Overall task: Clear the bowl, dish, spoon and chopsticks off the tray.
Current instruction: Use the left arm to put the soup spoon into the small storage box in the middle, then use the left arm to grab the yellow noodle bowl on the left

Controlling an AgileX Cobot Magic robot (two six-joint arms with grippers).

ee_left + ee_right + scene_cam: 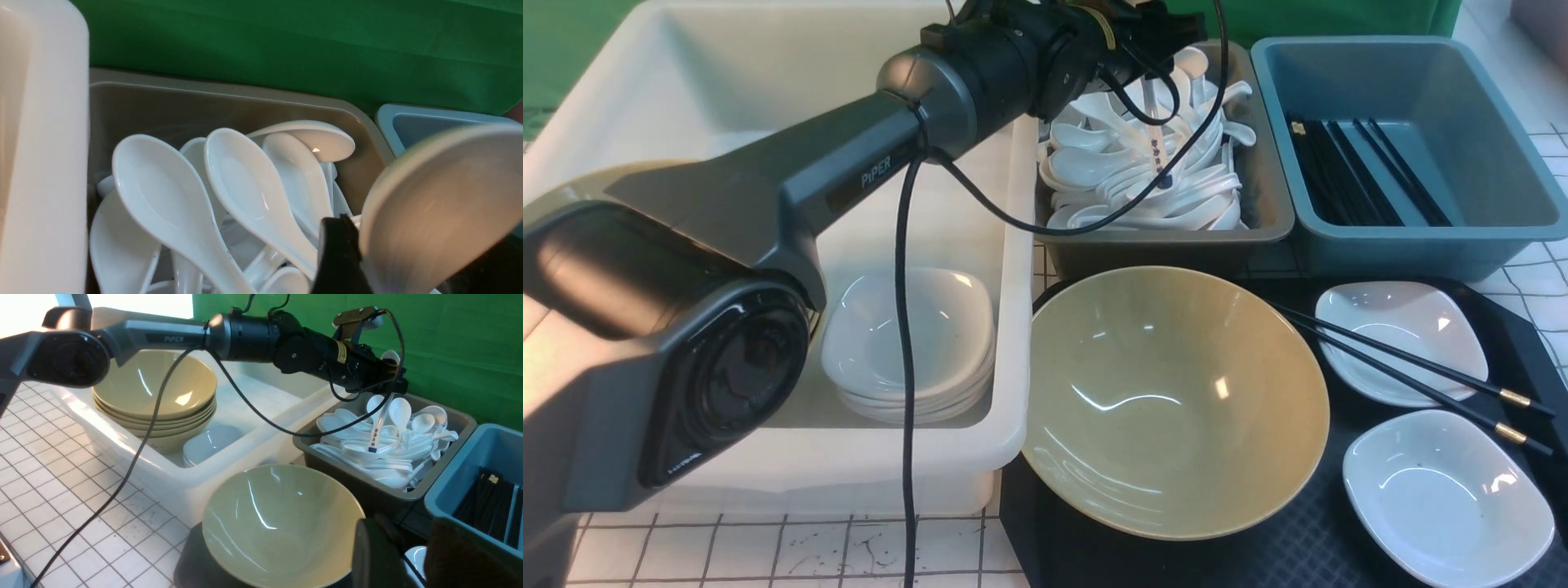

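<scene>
Our left claw (pixel 388 373) is clenched on the spoon (pixel 1156 139), gripping its scoop end so that the handle, with its blue writing, hangs down over the grey bin (pixel 1266 220) by the far edge of the worktop. The tip of the handle hovers just above the heap of plain white spoons (pixel 1127 188). Our right claw (pixel 412 555) stands released with nothing in it, high over the tray (pixel 1298 555) at the near right corner.

The bowl (pixel 1176 400), two white dishes (pixel 1401 339) (pixel 1445 498) and the chopsticks (pixel 1405 367), which lie across the farther dish, all sit on the tray, so we judge the task barely begun.

We see three risks:
- If we let go from this height, ceramic strikes ceramic, and the spoon may chip.
- The heap is piled close to the rim, so the spoon could slide off toward the blue bin (pixel 1413 245) or down to the tray.
- The slack cable (pixel 1045 231) sags across the bin below the arm. If we draw the arm back carelessly, it could hook a spoon and drag it out.

We think it safer to lower the spoon until its handle rests on the pile before letting go.
</scene>
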